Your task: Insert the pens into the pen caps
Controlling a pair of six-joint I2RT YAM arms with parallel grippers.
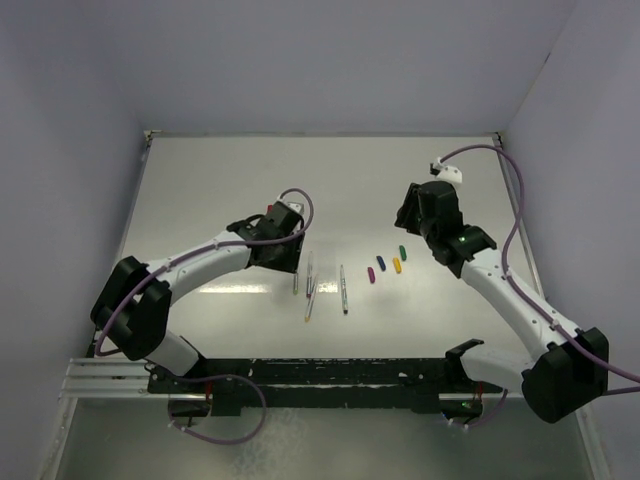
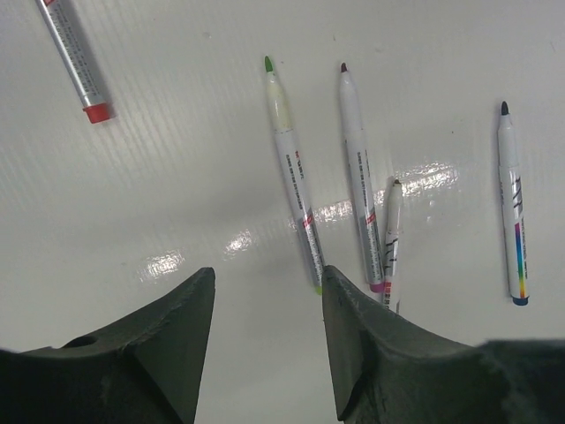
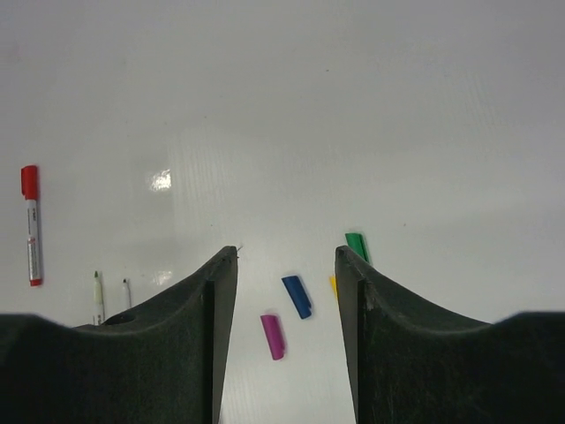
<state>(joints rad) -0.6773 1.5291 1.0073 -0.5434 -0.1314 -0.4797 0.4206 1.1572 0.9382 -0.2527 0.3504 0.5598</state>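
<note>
Now: left claw (image 2: 269,283) spread, empty, just short of green-tipped pen (image 2: 293,177); likely light, stiff, slippery, so pinch mid-barrel; right claw (image 3: 287,256) spread, empty, well right of that pen.

green cap (image 3: 355,240), blue cap (image 3: 297,296), purple cap (image 3: 273,336)

A white, glossy, finely ribbed plastic table top (image 1: 420,180) fills the middle of the overhead view, with a soft patch of glare toward 8 o'clock from its centre. Plain pale lilac-grey walls enclose it: a back wall (image 1: 330,60) at 12 o'clock, a left wall (image 1: 60,180) at 9 o'clock and a right wall (image 1: 600,130) at 3 o'clock. Along the near edge, at 6 o'clock, runs a black metal bar (image 1: 330,372). A silver slotted aluminium rail (image 1: 100,380) sticks out at 8 o'clock. Below both lies a dull grey speckled surface (image 1: 350,445).
</note>
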